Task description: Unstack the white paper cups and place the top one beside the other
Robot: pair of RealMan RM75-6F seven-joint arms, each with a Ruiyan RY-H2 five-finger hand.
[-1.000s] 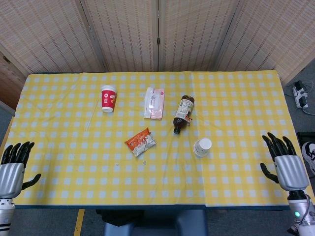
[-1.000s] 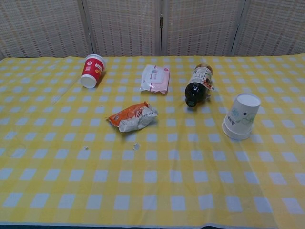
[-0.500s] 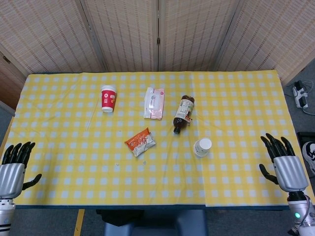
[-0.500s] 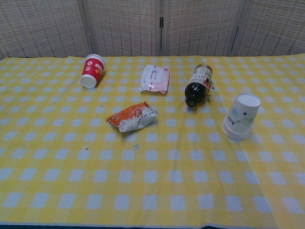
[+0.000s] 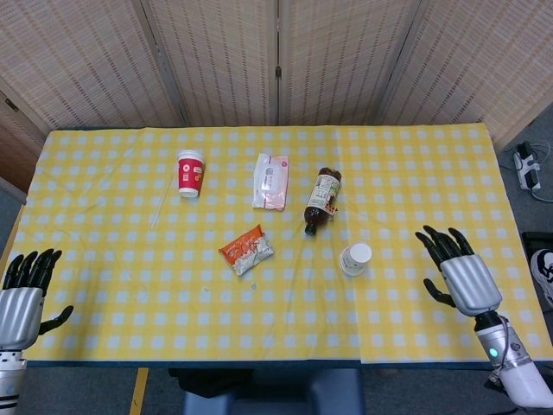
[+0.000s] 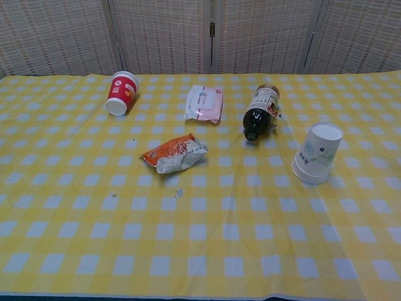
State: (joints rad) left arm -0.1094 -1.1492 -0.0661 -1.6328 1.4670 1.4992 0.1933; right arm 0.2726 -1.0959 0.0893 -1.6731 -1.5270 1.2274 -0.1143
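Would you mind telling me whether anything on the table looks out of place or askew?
The dark bottle lies on its side rather than upright, and the white paper cups stand rim-down. Nothing looks spilled.

The stacked white paper cups (image 5: 355, 258) (image 6: 317, 153), faintly printed with a pale pattern, stand upside down on the yellow-and-white checked surface (image 5: 415, 199) (image 6: 207, 238), right of centre, still nested together.

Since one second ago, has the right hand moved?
Yes. The right hand has moved left over the tablecloth, toward the white paper cups.
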